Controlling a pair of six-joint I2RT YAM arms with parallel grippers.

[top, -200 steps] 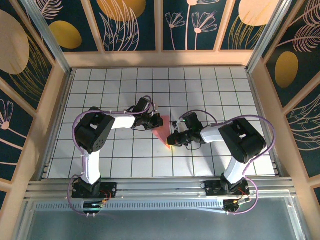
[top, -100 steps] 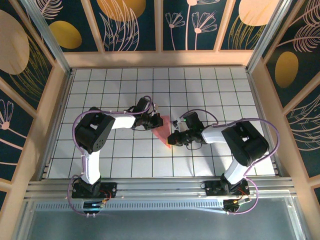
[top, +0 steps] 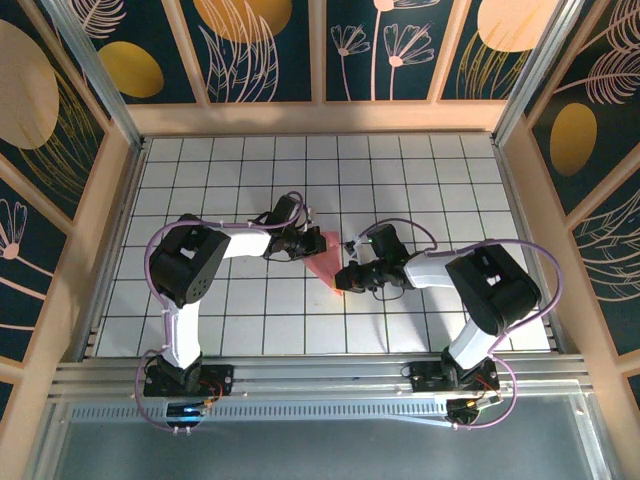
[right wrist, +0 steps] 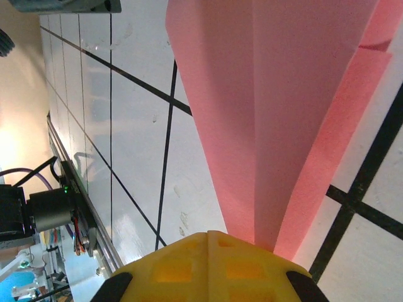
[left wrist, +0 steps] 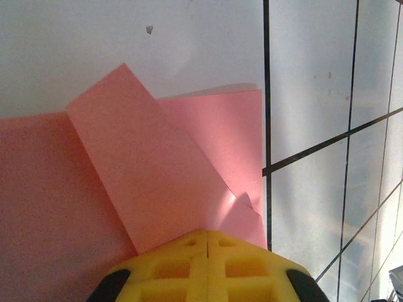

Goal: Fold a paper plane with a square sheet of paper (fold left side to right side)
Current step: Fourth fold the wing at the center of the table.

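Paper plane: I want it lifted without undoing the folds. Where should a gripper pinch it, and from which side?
Probably the narrow nose of the paper plane, approached from its tip end: folds converge there, while the wide tail's flaps lie loose.

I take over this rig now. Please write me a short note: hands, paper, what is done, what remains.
Left hand: shut, at the wide end of the paper.
Right hand: shut, at its pointed end; pinching or pressing, I cannot tell.
Paper: on the table, between both hands.
Done: folded into a narrow pointed shape with layered flaps.
To do: probably the final wing creases.
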